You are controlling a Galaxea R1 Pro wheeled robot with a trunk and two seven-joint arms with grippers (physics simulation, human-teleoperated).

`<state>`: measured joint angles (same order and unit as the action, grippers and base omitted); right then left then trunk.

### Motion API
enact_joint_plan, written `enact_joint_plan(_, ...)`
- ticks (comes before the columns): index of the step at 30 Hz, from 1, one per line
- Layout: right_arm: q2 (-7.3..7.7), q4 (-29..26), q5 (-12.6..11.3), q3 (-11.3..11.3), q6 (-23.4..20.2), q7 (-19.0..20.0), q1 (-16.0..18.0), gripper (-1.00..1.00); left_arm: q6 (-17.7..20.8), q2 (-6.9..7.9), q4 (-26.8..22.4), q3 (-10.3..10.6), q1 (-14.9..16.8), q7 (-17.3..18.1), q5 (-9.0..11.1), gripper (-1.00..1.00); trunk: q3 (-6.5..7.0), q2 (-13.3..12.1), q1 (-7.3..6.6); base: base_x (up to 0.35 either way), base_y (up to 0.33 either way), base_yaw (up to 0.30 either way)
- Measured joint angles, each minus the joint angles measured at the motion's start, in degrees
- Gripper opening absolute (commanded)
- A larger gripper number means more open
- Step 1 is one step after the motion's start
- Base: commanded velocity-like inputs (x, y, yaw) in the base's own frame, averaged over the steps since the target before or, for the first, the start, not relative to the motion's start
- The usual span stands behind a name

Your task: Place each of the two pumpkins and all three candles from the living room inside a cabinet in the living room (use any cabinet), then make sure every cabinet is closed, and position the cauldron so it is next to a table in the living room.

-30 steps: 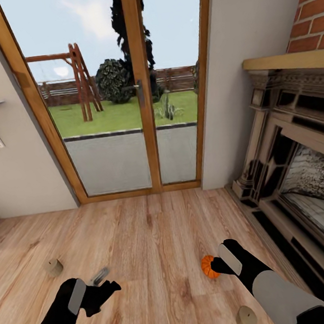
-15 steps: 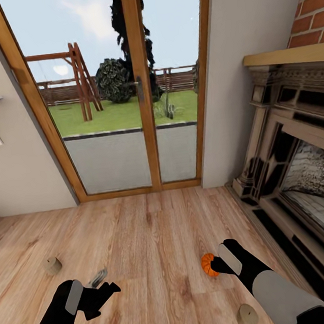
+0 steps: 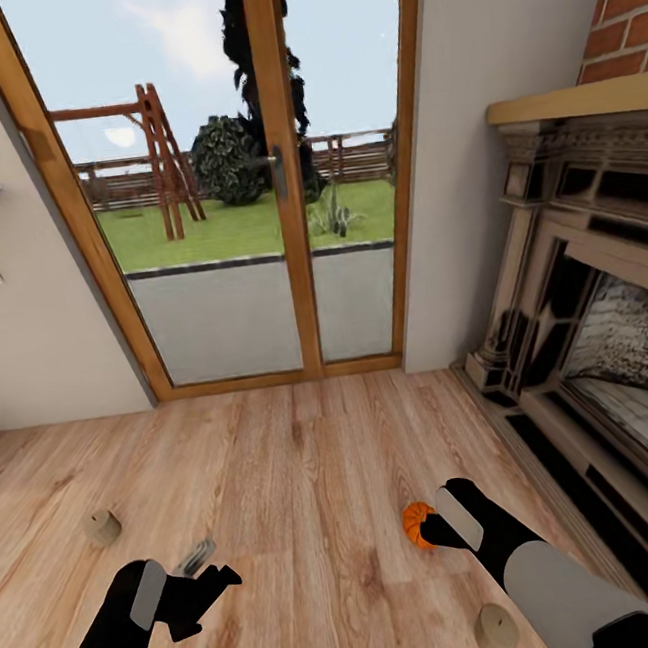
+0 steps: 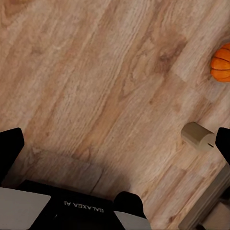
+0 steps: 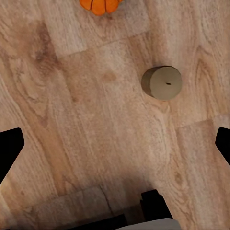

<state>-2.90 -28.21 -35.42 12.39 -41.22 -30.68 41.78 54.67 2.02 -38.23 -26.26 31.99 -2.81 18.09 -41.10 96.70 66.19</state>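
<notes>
Floor: light wood plank floor (image 3: 310, 466), glass patio door (image 3: 249, 192) at 12 o'clock.
Near candle: stubby beige cylinder candle (image 3: 496, 630), 5 o'clock.
Left gripper (image 3: 208, 584): fingers wide apart, empty.
Right gripper (image 3: 435, 531): spread, empty, beside small orange ribbed pumpkin (image 3: 417, 526).
Far candle: second beige candle (image 3: 103, 527), 8 o'clock.

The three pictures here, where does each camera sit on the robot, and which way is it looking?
Head view: from the robot's head, forward and down over the wooden floor toward the glass doors; both arms show, with the left gripper and right gripper.
Left wrist view: near the left gripper, facing down at the floor; its dark fingers frame a pumpkin and a candle.
Right wrist view: near the right gripper, facing down; fingers at the edges.
Shared: both wrist views and the head view catch the pumpkin; candles lie on the floor in each.
</notes>
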Motion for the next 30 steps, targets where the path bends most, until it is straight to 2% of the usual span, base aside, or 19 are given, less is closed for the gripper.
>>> enact_joint_plan(21, 0.25, 0.1, 0.0, 0.1, -0.1, -0.1, 0.0, 1.00, 0.1, -0.10, 0.0, 0.0, 0.0, 0.0, 0.1, 1.00, -3.77, 8.4, 4.61, 0.000, 0.000, 0.000)
enact_joint_plan(26, 0.30, 0.2, 0.0, 0.1, 0.0, -0.1, 0.0, 1.00, 0.7, -0.11, 0.0, 0.1, 0.0, 0.1, 1.7, 1.00, -4.67, 10.4, 5.71, 0.000, 0.000, 0.000)
enact_joint_plan(30, 0.28, 0.2, 0.0, 0.1, 0.1, -0.1, 0.0, 1.00, 1.6, -0.19, 0.0, 0.2, 0.0, 1.9, 2.3, 1.00, -5.39, 12.0, 6.59, 0.000, 0.000, 0.000)
